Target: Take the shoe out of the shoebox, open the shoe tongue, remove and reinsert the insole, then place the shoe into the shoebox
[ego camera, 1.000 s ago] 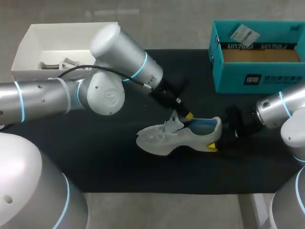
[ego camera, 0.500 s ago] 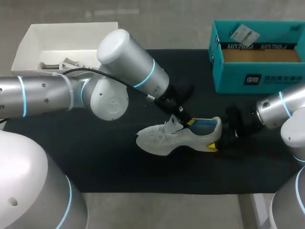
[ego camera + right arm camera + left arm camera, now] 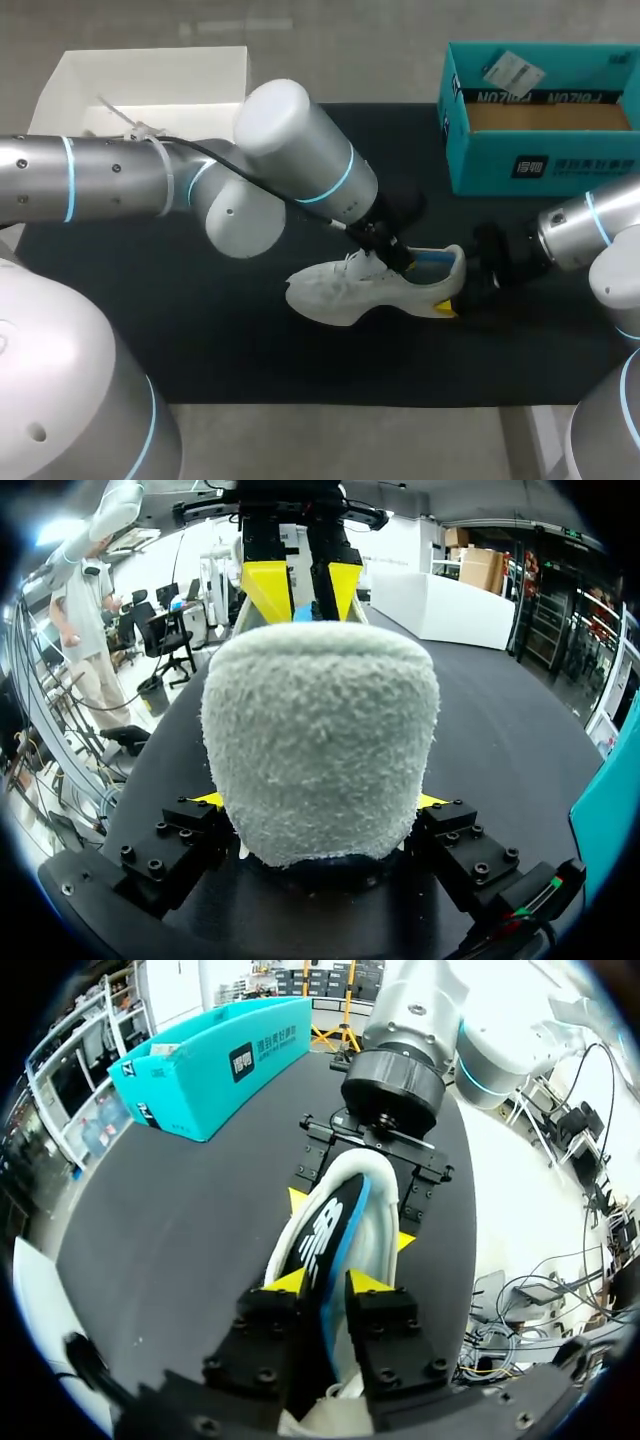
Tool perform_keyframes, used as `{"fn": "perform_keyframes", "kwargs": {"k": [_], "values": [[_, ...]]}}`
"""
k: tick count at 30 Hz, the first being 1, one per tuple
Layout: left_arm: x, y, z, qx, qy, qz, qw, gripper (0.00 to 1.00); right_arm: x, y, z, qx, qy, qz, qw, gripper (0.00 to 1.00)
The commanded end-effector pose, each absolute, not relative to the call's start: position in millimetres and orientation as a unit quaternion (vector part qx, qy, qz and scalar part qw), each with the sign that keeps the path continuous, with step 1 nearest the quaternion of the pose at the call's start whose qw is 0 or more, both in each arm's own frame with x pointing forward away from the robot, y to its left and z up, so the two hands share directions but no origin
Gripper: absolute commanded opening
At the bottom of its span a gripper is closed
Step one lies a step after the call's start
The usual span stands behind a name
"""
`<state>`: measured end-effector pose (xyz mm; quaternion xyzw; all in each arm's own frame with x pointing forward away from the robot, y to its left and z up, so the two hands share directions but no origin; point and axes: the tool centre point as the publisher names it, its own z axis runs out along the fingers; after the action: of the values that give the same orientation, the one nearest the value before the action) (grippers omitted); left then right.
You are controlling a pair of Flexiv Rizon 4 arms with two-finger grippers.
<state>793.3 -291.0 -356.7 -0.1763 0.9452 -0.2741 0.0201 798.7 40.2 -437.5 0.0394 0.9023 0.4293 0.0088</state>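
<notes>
**A:** Table [image 3: 200, 335] from its left end, then. What's there?

**B:** An open white box [image 3: 150, 70] sits at the far-left corner. The left arm [image 3: 120, 185] comes in from the left edge just in front of that box and lies across the black top, its wrist past the middle.

**A:** And its tool?

**B:** The left tool [image 3: 327, 1282] is down in the mouth of the white shoe [image 3: 340, 290]. Its fingers are almost together, pinching the dark, blue-edged insole [image 3: 318, 1230] between the yellow tips.

**A:** Where is the shoe?

**B:** It stands on its sole near the table's middle, outside both boxes. The toe points to the left edge and the heel to the right.

**A:** The other tool?

**B:** The right tool [image 3: 320, 802] has the heel. Its fingers are spread wide, with one yellow tip pressed against each side of the fuzzy heel, low by the sole. The right arm [image 3: 590, 235] comes in from the right edge.

**A:** The shoebox?

**B:** The shoebox [image 3: 540, 150] is teal and open, at the far-right corner, well apart from the shoe.
</notes>
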Motion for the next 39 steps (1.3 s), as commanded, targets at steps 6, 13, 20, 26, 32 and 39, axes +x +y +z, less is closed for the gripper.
{"fn": "perform_keyframes", "kwargs": {"k": [6, 13, 20, 26, 32, 39], "values": [[800, -299, -371, -0.152, 0.95, -0.269, 0.052, 0.27, 796, 43, -441, 0.04, 0.903, 0.428, 0.01, 0.0], [804, -297, -380, -0.154, 0.953, -0.256, 0.05, 0.03, 796, 43, -441, 0.04, 0.903, 0.428, 0.01, 0.0], [799, -291, -371, -0.166, 0.951, -0.257, 0.04, 0.0, 796, 43, -441, 0.04, 0.903, 0.428, 0.01, 0.0], [797, -284, -345, -0.197, 0.933, -0.303, 0.012, 0.0, 796, 43, -441, 0.04, 0.903, 0.428, 0.01, 0.0], [796, -283, -327, -0.218, 0.914, -0.342, -0.016, 0.0, 796, 43, -441, 0.04, 0.903, 0.428, 0.01, 0.0], [791, -294, -300, -0.218, 0.891, -0.394, -0.062, 0.0, 796, 43, -441, 0.04, 0.903, 0.428, 0.01, 0.0]]}}
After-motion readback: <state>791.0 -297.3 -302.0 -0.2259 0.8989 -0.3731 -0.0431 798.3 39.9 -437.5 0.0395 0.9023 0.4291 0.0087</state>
